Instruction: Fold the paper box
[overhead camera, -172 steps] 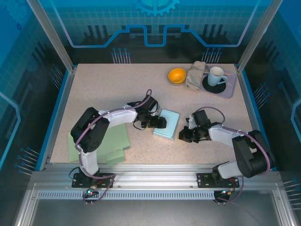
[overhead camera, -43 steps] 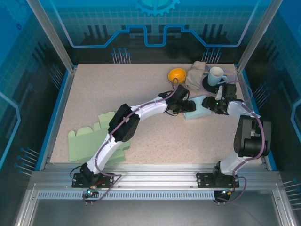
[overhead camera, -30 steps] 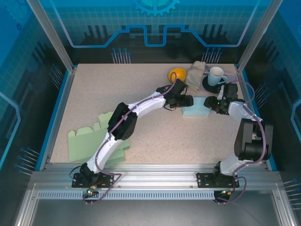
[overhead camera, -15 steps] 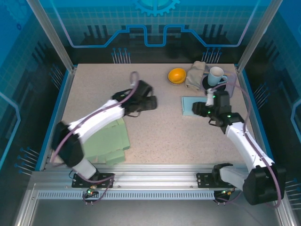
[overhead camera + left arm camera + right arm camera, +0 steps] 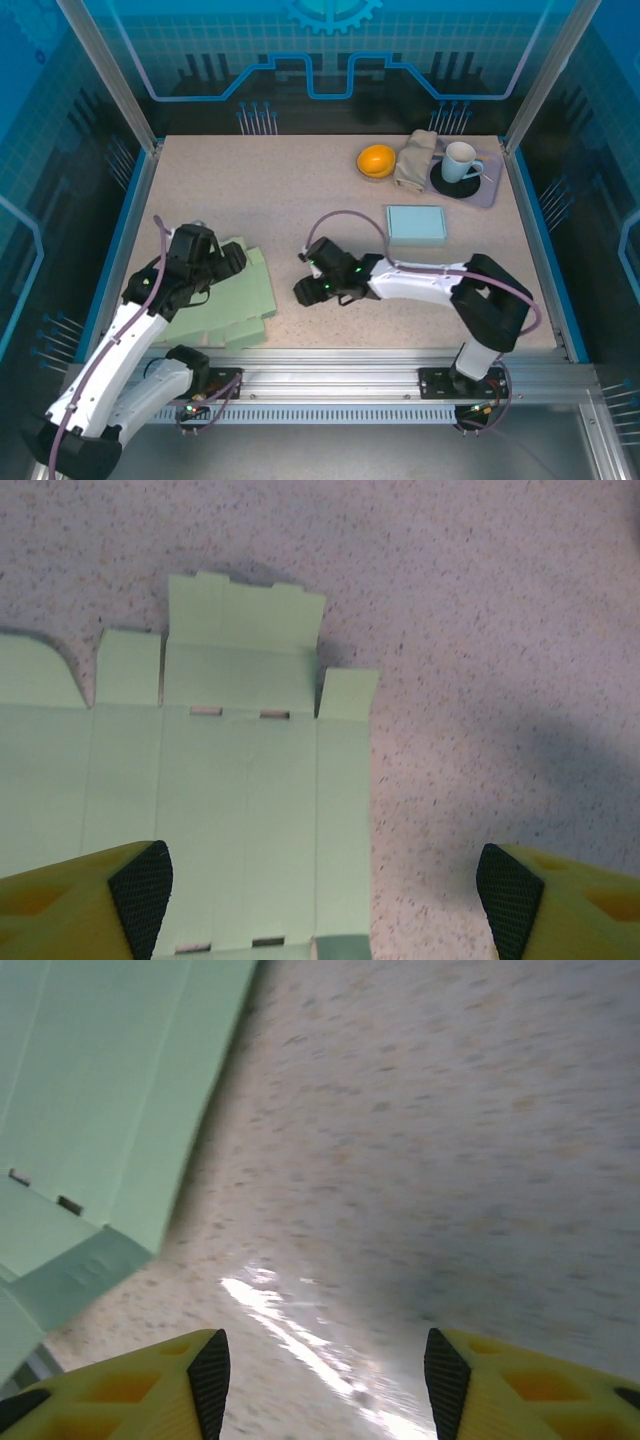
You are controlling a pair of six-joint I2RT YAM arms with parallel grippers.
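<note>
A stack of flat pale green paper box blanks (image 5: 243,297) lies at the table's front left. In the left wrist view the top blank (image 5: 240,780) shows its creases, slots and end flaps. My left gripper (image 5: 226,262) hovers over the stack's far edge, open (image 5: 325,900), one finger above the blank and one above bare table. My right gripper (image 5: 306,291) reaches left across the table and stops just right of the stack, open (image 5: 328,1385) with nothing between its fingers; the blanks (image 5: 100,1090) lie ahead to its left. A folded light blue box (image 5: 416,224) rests at the back right.
At the back right stand an orange bowl (image 5: 376,160), a beige cloth (image 5: 415,158) and a light blue mug (image 5: 460,160) on a dark saucer on a purple tray (image 5: 488,188). Raised rails edge the speckled table (image 5: 300,190).
The left gripper has drawn back from mid-table to the green stack. The right gripper has left the blue box and swept left to beside the stack. The blue box stays put.
</note>
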